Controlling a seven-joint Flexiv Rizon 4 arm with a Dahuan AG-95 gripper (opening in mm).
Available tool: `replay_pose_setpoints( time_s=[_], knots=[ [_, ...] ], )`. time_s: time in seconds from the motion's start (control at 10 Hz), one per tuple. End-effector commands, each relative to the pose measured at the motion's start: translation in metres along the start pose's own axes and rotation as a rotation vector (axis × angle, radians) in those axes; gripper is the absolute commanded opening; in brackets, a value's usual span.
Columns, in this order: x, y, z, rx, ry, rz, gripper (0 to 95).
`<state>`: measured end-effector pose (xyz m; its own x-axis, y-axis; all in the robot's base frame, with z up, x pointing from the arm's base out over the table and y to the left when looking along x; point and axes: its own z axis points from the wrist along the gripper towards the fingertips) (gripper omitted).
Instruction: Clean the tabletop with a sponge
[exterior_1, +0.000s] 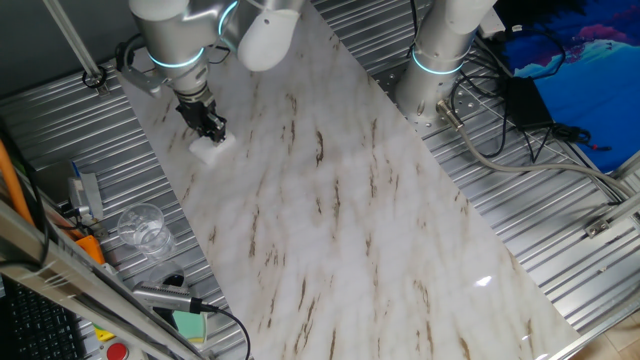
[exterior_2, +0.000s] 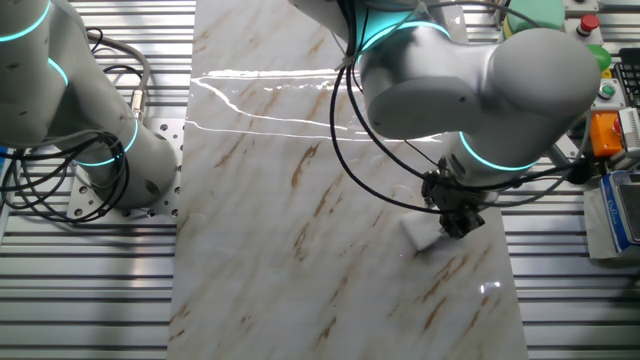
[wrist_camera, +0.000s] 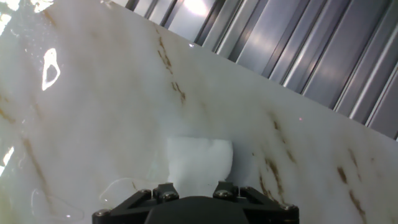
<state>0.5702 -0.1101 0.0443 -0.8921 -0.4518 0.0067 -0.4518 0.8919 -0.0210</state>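
The white sponge (exterior_1: 213, 150) rests on the marble-look tabletop (exterior_1: 350, 210) near its far left corner, pinched between my black fingers. My gripper (exterior_1: 210, 132) is shut on it and presses it against the slab. From the other side the sponge (exterior_2: 424, 234) sticks out to the left of the gripper (exterior_2: 455, 224), close to the slab's right edge. In the hand view the sponge (wrist_camera: 199, 163) fills the gap just ahead of the jaw mounts, flat on the tabletop (wrist_camera: 93, 124). A faint wet outline shows on the slab at lower left of the sponge.
Ribbed grey metal (exterior_1: 90, 150) surrounds the slab. Left of it lie a clear glass (exterior_1: 143, 229), an orange tool (exterior_1: 88, 245) and a green block (exterior_1: 188, 324). A second arm's base (exterior_1: 432, 70) stands at the slab's far right, with cables (exterior_1: 500, 140) beside it.
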Motion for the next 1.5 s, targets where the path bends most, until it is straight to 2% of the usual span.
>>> replay_pose_setpoints(
  time_s=[0.1,0.5,0.8,1.2,1.5],
  knots=[
    [-0.005,-0.002,0.0,-0.005,0.004,0.017,0.0],
    [-0.005,-0.002,0.0,-0.005,0.008,-0.027,0.0],
    [-0.005,-0.002,0.003,-0.011,0.007,-0.083,57.0],
    [-0.008,-0.005,0.017,-0.019,0.0,-0.104,57.0],
    [-0.008,-0.005,0.019,-0.026,-0.008,-0.1,57.0]
  ],
)
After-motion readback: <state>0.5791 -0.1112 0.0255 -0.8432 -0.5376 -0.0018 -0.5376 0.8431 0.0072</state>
